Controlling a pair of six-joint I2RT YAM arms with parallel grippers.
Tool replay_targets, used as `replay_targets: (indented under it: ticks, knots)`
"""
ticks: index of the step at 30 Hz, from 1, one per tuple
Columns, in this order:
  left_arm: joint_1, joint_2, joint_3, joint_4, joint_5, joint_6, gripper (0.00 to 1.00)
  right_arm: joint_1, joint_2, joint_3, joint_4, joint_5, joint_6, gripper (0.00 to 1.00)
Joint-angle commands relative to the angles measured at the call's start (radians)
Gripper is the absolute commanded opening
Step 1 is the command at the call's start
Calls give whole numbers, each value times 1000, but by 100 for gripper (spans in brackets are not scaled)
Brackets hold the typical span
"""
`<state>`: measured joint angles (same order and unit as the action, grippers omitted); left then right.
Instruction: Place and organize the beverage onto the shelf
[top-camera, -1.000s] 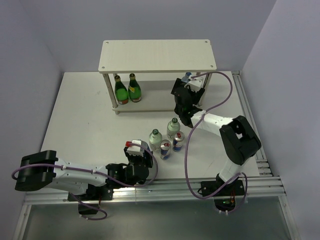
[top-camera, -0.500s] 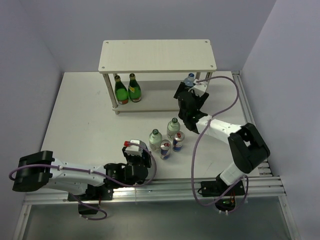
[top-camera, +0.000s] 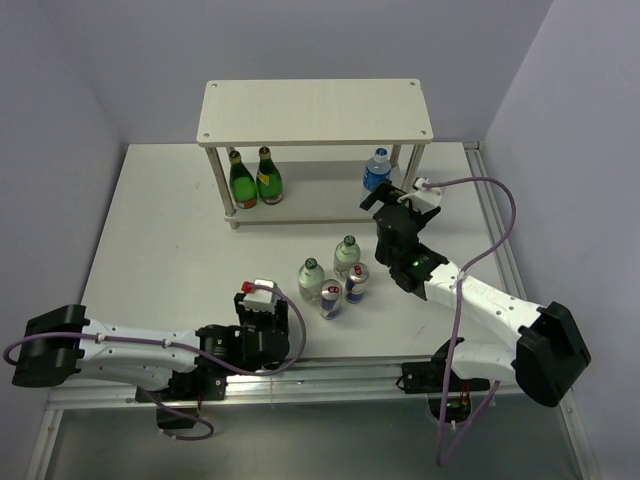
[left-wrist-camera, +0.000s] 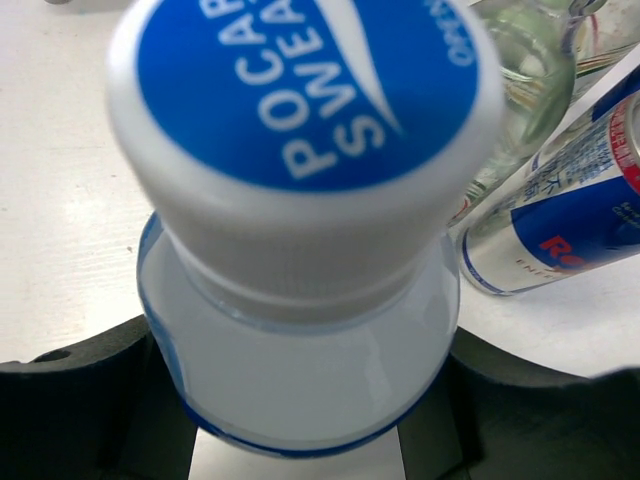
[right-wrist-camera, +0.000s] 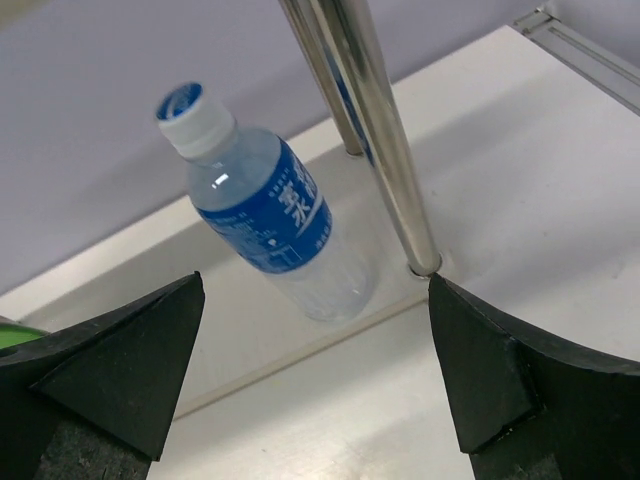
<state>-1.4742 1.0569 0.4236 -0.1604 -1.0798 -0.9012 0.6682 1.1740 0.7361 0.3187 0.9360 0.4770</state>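
One water bottle (top-camera: 376, 170) with a blue cap and label stands on the right end of the shelf's (top-camera: 315, 110) lower board, beside a silver leg (right-wrist-camera: 375, 140); it also shows in the right wrist view (right-wrist-camera: 270, 210). My right gripper (top-camera: 396, 212) is open and empty, a little in front of that bottle (right-wrist-camera: 315, 300). My left gripper (top-camera: 262, 322) is shut on the second water bottle (left-wrist-camera: 300, 380), with its blue-topped cap (left-wrist-camera: 300, 90) facing the camera. That bottle is hidden under the wrist in the top view. Two green-capped clear bottles (top-camera: 311, 280) (top-camera: 346, 256) and two cans (top-camera: 331, 298) (top-camera: 356, 288) stand mid-table.
Two dark green bottles (top-camera: 242, 185) (top-camera: 268, 180) stand on the left end of the lower board. The shelf's top board holds nothing. A can (left-wrist-camera: 560, 220) and a clear bottle (left-wrist-camera: 520, 70) are close to the right of my left gripper. A rail (top-camera: 500, 250) runs along the table's right edge.
My right gripper drew back from the water bottle on the lower board toward the near side. My left arm shifted slightly left with its bottle.
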Motion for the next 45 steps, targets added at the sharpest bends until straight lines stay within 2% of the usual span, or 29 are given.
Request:
replay_targets:
  ticks: [1, 4, 7, 8, 11, 12, 13, 15, 16, 22, 25, 27, 33, 45]
  knots:
    - [-5, -41, 108, -51, -118, -14, 0, 13, -28, -3, -98, 49, 57, 100]
    - [-9, -89, 176, -112, -170, 37, 0, 51, -102, -23, -185, 87, 110, 100]
    - [5, -175, 225, -4, -187, 261, 0, 85, -210, -50, -271, 106, 158, 100]
    - [14, -198, 236, 43, -184, 389, 0, 94, -233, -59, -291, 109, 169, 100]
    - [84, -267, 270, 221, -93, 636, 0, 143, -325, -84, -383, 142, 222, 100]
    - [115, -271, 302, 245, -16, 677, 0, 159, -345, -92, -418, 171, 227, 100]
    - [185, -262, 323, 265, 15, 712, 0, 192, -384, -95, -438, 187, 241, 100]
    - [256, -217, 390, 306, 75, 797, 0, 224, -415, -95, -475, 214, 249, 100]
    - [329, -200, 412, 318, 157, 818, 0, 246, -439, -93, -503, 234, 252, 100]
    - [601, -13, 570, 403, 458, 821, 0, 255, -507, -113, -549, 257, 244, 100]
    - [646, 96, 630, 474, 514, 826, 0, 257, -528, -125, -563, 262, 248, 100]
    - [652, 203, 659, 542, 541, 820, 0, 255, -551, -148, -549, 259, 235, 100]
    - [650, 354, 684, 675, 564, 783, 0, 255, -576, -178, -529, 254, 224, 100]
    - [652, 704, 926, 769, 598, 779, 0, 254, -591, -218, -474, 225, 199, 100]
